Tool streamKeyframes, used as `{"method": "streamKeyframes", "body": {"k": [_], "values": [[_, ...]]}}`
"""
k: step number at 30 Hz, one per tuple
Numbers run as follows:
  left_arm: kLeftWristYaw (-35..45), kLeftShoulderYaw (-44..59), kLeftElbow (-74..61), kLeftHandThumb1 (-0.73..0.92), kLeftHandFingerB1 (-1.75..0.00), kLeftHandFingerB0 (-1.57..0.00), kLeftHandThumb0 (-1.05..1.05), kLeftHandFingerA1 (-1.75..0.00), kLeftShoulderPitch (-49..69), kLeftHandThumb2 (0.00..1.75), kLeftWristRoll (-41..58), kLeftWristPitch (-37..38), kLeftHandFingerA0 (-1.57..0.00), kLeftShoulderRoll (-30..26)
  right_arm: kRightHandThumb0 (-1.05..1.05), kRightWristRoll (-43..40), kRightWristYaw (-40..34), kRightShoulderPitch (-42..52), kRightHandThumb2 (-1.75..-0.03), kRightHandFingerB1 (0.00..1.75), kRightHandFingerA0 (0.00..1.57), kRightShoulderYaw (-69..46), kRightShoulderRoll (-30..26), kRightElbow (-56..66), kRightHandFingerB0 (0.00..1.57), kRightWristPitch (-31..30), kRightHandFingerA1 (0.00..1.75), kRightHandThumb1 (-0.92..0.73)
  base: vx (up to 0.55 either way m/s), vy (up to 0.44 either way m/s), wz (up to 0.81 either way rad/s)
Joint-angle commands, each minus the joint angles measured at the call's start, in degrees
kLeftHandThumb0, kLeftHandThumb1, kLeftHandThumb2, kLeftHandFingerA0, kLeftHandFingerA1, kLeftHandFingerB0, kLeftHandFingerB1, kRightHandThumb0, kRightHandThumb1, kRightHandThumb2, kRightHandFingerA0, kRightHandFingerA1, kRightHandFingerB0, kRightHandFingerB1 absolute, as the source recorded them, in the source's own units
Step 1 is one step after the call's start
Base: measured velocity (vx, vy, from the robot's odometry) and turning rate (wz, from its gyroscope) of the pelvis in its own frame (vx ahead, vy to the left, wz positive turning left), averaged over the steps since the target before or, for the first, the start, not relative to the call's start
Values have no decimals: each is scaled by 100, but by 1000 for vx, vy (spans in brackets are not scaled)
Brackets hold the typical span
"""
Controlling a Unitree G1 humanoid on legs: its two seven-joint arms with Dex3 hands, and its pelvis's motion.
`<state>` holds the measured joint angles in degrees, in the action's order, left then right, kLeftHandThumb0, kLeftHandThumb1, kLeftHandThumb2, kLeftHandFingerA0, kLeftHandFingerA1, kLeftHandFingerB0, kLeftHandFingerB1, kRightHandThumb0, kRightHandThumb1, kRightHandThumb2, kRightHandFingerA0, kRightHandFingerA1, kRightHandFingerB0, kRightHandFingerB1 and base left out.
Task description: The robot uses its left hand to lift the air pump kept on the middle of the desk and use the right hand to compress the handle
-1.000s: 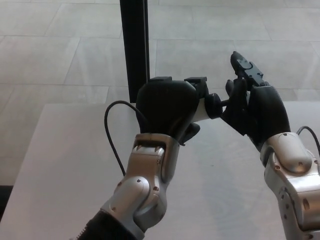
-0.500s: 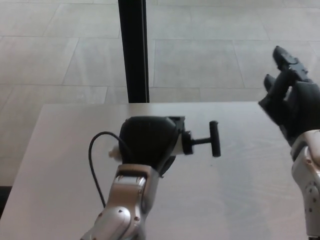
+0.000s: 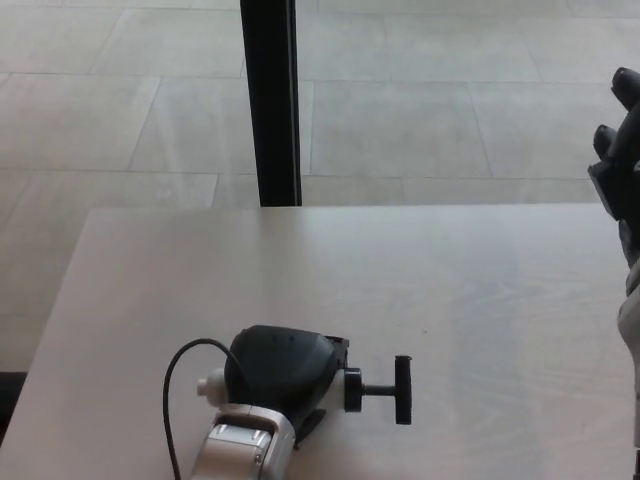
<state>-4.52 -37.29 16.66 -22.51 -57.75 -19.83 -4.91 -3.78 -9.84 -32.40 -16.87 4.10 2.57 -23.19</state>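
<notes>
My left hand (image 3: 278, 374) sits low near the desk's front edge, shut on the air pump. Only the pump's ends show: a white tip (image 3: 209, 384) on the left, and on the right a black rod ending in a T-handle (image 3: 402, 389), pulled out and pointing right. The pump lies level, close to the desk (image 3: 450, 280) surface. My right hand (image 3: 622, 165) is at the far right edge, raised, far from the handle, fingers spread and holding nothing.
A black vertical post (image 3: 270, 100) stands behind the desk's far edge. Grey tiled floor (image 3: 120, 100) lies beyond the desk.
My left hand has come down and toward me with the pump. My right hand let go of the handle and drew away to the right edge.
</notes>
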Motion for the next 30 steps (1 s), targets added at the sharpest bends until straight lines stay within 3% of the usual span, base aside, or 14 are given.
{"method": "streamKeyframes", "body": {"k": [1, 3, 4, 7, 8, 9, 10, 11, 12, 16, 17, 28, 29, 30], "values": [[127, -53, 304, 71, -112, -68, -23, -168, 57, 85, 310, 358, -80, 35, -73, -79, -209, -56, -74, 43, 34, 78, 57, -39, 49, 71, 52, -92, 0, 0, 0], [311, -91, 339, 72, -96, -63, -24, -168, 14, 81, 306, 297, -77, 70, -74, -108, -177, -33, -74, 44, 34, 117, 58, -40, 49, 71, 54, -92, 0, 0, 0], [956, -130, 198, 70, -58, -47, -29, -151, -102, 70, 306, -9, -80, 119, -73, -82, -191, -17, -73, 44, 36, 166, 77, -55, 50, 69, 55, -92, 0, 0, 0], [1752, -45, 208, 64, -50, -40, -45, -110, -349, 59, 452, -402, -73, 225, -75, -63, -195, -39, -73, 45, 35, 219, 87, -143, 50, 118, 58, -92, 0, 0, 0], [1886, 21, 194, 64, -50, -40, -45, -110, -377, 59, 544, -448, -73, 253, -75, -76, -191, -31, -73, 45, 35, 223, 94, -146, 50, 137, 58, -92, 0, 0, 0], [2218, 96, 130, 60, -46, -33, -57, -86, -449, 58, 671, -572, -55, 258, -74, -92, -163, -7, -74, 46, 33, 229, 85, -131, 48, 126, 60, -92, 0, 0, 0], [2550, 158, 139, 44, -51, -23, -62, -72, -552, 86, 788, -691, -45, 265, -74, -92, -156, 7, -74, 45, 33, 235, 74, -130, 49, 120, 60, -92, 0, 0, 0], [2633, 173, 154, 44, -51, -23, -62, -72, -582, 86, 814, -718, -45, 267, -74, -90, -159, 9, -74, 45, 33, 236, 70, -132, 49, 120, 60, -92, 0, 0, 0], [2964, 189, 161, 45, -44, -11, -68, -57, -676, 82, 919, -748, -19, 216, -73, -80, -172, 12, -72, 46, 34, 242, 63, -137, 49, 117, 59, -92, 0, 0, 0], [4083, 319, 129, 44, -40, -4, -71, -56, -984, 81, 1394, -934, -15, 27, -75, -85, -248, -9, -74, 46, 34, 215, 83, -148, 49, 75, 59, -92, 0, 0, 0], [4159, 352, 115, 31, -50, 0, -38, -54, -991, 92, 1487, -870, -4, -18, -77, -85, -251, -10, -74, 46, 32, 218, 84, -145, 49, 69, 59, -92, 0, 0, 0], [4445, 878, 10, 32, -51, 0, -39, -54, -883, 93, 2260, -466, -3, -265, -73, -55, -179, 19, -75, 44, 34, 288, 13, -167, 50, 42, 59, -92, 0, 0, 0], [4456, 937, -8, 45, -32, -9, -77, -49, -894, 87, 2324, -369, 0, -317, -74, -56, -188, 2, -75, 44, 34, 279, 7, -184, 51, 31, 59, -92, 0, 0, 0], [4403, 1089, -5, 47, -20, -9, -81, -42, -891, 90, 2475, -257, 0, -351, -74, -70, -185, -8, -74, 45, 34, 264, 0, -184, 50, 23, 59, -92, 0, 0, 0]]}}
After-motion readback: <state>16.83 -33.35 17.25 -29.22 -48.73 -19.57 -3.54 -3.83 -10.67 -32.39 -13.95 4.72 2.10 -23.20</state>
